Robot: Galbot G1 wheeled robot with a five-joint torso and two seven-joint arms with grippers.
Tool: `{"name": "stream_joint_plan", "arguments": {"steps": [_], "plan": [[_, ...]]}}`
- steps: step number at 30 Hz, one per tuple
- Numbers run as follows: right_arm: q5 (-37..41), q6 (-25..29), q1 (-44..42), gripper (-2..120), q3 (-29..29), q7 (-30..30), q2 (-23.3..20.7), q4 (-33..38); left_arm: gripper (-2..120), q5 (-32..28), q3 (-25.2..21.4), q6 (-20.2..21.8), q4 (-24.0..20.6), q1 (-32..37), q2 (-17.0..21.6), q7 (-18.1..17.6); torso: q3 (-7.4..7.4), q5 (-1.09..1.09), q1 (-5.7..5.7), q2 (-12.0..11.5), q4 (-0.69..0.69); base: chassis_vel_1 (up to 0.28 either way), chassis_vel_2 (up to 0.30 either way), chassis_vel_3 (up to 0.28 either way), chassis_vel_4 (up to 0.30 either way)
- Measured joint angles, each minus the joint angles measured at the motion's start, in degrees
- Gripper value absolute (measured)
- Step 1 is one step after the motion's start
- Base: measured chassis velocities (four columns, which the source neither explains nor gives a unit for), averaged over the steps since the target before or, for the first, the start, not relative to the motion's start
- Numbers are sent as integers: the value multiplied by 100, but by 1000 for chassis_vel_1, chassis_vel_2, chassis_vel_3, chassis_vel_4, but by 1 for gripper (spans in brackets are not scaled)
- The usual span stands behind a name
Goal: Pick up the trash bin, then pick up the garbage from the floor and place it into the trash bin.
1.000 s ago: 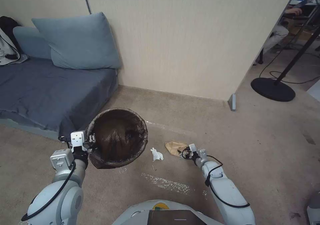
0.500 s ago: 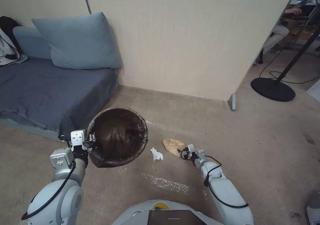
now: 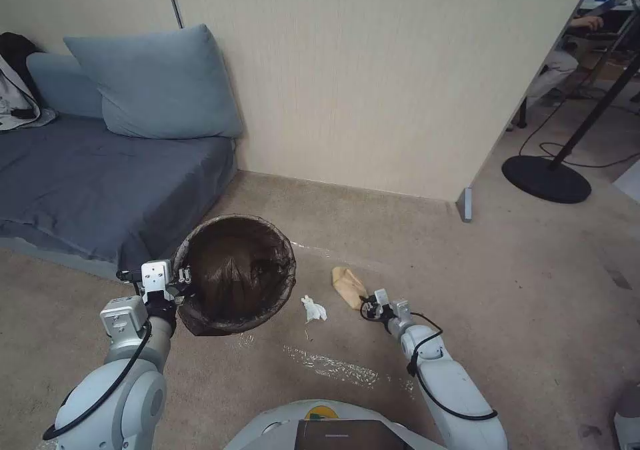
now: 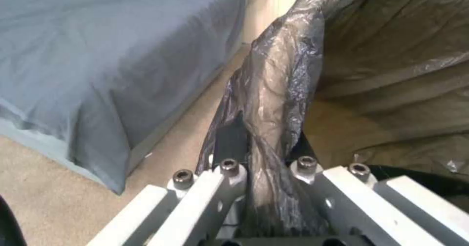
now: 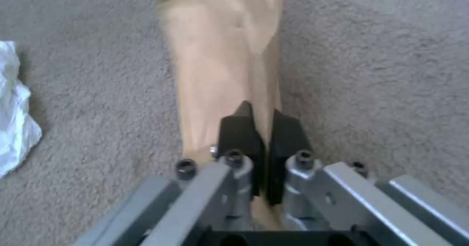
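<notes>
One tan paper (image 5: 222, 52) between right hand (image 5: 261, 129) fingers.

Pale grey-white, rounded, two-armed body with dark cabling.

Smooth glossy shells on both arms, black cables looped along the forearms. Boxy white wrist block above the left pincer (image 3: 179, 278); smaller black-and-white head on the right pincer (image 3: 369, 301). Silver linkage bars with black hex-socket screws, matte black finger pads (image 5: 238, 132). Curved pale torso top with a yellow-green mark and a dark rectangular panel.
</notes>
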Motion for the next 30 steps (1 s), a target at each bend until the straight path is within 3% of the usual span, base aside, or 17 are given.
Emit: {"name": "stream_joint_plan", "arguments": {"steps": [10,18,22,26,30], "plan": [[23,48,-211,0,103,73,-41,453,4,8,0,3,0,-7,-22,-14,0,0,0,0,-1,0,0,0,0],[487,-79,-643,0,228,138,-340,1768,4,3,-13,2,82,-26,10,-10,0,0,0,0,-1,0,0,0,0],[647,-79,-832,0,245,66,-644,2306,4,-1,-28,11,149,-69,73,20,0,1,0,0,-1,0,0,0,0],[1019,-131,-1171,0,357,-208,-1490,3259,4,-36,-40,65,215,-157,182,58,0,1,0,0,-3,0,0,0,0],[1386,-208,-1346,0,447,-341,-1907,3865,4,-37,-16,79,260,-173,221,89,0,0,0,0,-1,0,0,0,0]]}}
